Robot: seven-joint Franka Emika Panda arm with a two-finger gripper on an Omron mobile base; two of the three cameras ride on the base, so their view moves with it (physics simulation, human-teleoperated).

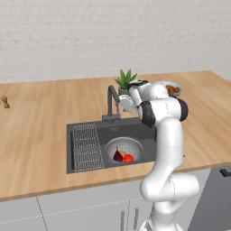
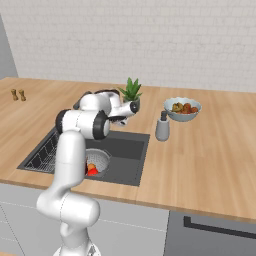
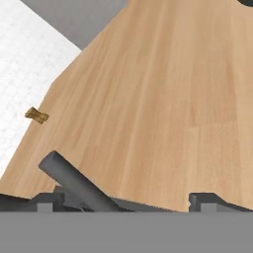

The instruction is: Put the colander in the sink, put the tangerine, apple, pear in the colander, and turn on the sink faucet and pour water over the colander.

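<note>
Midway up the left base view, the white arm bends over the sink [image 1: 85,131], its gripper [image 1: 122,103] reaching toward the sink faucet [image 1: 111,101] with jaws spread wide and nothing between them. In the hand view, the two dark fingertips [image 3: 207,201] stand far apart at the bottom, a dark grey bar of the faucet slanting across the lower left. Below centre of the left base view, the colander [image 1: 124,149] sits in the basin beside the wire rack [image 1: 86,146], holding a maroon fruit, a red fruit and an orange one, likely the tangerine [image 1: 122,154]. At right centre of the right base view, a fruit bowl [image 2: 182,109] rests on the wooden counter [image 2: 210,150], near a potted plant [image 2: 131,90].
</note>
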